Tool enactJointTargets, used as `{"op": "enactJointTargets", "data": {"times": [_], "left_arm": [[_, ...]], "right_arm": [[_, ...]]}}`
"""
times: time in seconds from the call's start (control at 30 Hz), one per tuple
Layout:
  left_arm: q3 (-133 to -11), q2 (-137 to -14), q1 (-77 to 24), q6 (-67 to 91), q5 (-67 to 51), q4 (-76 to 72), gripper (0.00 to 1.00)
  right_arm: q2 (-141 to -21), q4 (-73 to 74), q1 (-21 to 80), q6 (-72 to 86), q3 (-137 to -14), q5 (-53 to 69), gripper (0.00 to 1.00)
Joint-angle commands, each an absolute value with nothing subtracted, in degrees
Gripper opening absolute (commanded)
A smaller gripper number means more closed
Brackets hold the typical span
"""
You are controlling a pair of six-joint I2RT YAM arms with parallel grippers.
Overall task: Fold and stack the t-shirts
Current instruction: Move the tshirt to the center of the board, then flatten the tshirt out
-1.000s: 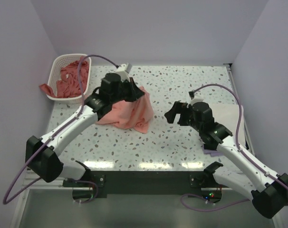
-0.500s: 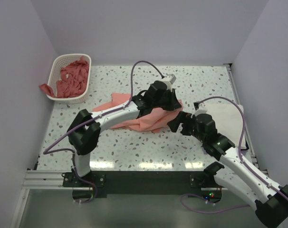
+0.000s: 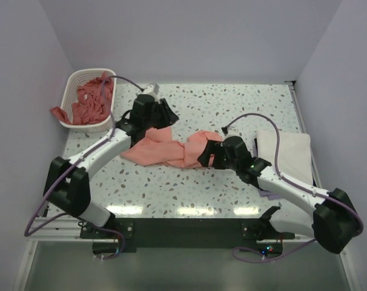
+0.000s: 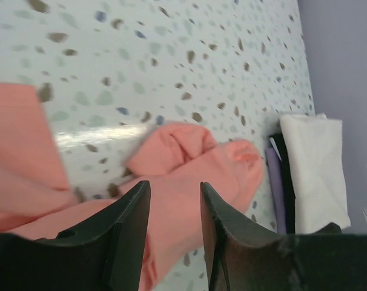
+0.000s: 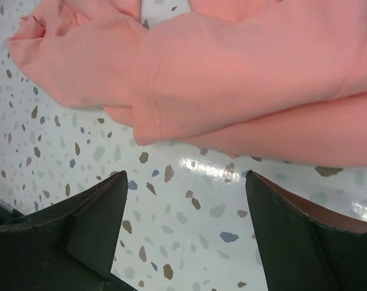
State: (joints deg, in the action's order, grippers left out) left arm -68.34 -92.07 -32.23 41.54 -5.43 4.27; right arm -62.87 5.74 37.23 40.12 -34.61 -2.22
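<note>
A salmon-pink t-shirt [image 3: 171, 150] lies crumpled and stretched out across the middle of the table. The left wrist view shows it [image 4: 195, 176] beneath the fingers. My left gripper [image 3: 166, 118] hovers just above its far left part, open [image 4: 173, 188], with nothing between the jaws. My right gripper [image 3: 206, 156] sits at the shirt's right end, wide open [image 5: 185, 179] over bare table, the shirt's edge [image 5: 232, 79] just ahead of the fingertips. A folded white t-shirt [image 3: 286, 154] lies at the right. More pink t-shirts [image 3: 89, 100] fill the basket.
The white lattice basket [image 3: 90, 72] stands at the far left corner, one pink shirt hanging over its left side [image 3: 56, 113]. A purple cloth [image 3: 267, 194] shows under the white shirt's near edge. Walls close in the table on three sides.
The left gripper has opened, let go of the pink shirt and pulled back to the left. The shirt now lies on the table. The right gripper moved left to the shirt's right end.
</note>
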Motion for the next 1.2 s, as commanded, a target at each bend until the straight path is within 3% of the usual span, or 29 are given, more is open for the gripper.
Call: {"op": "enactJointTargets", "data": {"times": [0.0, 0.27, 0.53, 0.7, 0.77, 0.87, 1.0, 1.1, 1.17], "left_arm": [[-60.59, -79.93, -25.86, 41.31, 2.08, 8.78, 0.44], [-50.72, -70.14, -10.21, 37.71, 4.84, 17.75, 0.46], [-49.4, -69.17, -5.8, 34.9, 3.34, 20.21, 0.46], [-47.91, -69.17, -5.45, 35.07, 2.2, 19.43, 0.46], [-47.46, -69.17, -5.45, 35.59, 1.76, 18.99, 0.46], [-46.06, -69.26, -5.45, 36.38, 0.62, 18.02, 0.46], [-42.55, -69.0, -5.45, 38.84, -1.22, 16.27, 0.45], [-39.74, -68.29, -5.45, 40.34, -1.49, 15.3, 0.45], [-38.5, -67.68, -5.45, 41.66, -1.32, 14.51, 0.45]], "right_arm": [[-69.57, -0.35, 40.16, 39.73, -41.39, -7.46, 0.81], [-87.08, 5.18, 47.8, 33.41, -57.8, -21.43, 0.8], [-99.66, 16.77, 51.94, 31.46, -68.99, -34.09, 0.8], [-102.65, 18.19, 51.94, 30.23, -70.4, -34.1, 0.78], [-103.01, 19.77, 51.94, 30.32, -71.01, -34.8, 0.71], [-101.0, 19.87, 52.03, 30.59, -68.92, -34.98, 0.52], [-94.6, 23.1, 51.86, 30.59, -65.84, -37.96, 0.14], [-88.79, 25.3, 51.68, 31.37, -63.2, -39.28, 0.02], [-81.07, 26.89, 51.24, 32.34, -59.16, -39.29, 0.0]]}}
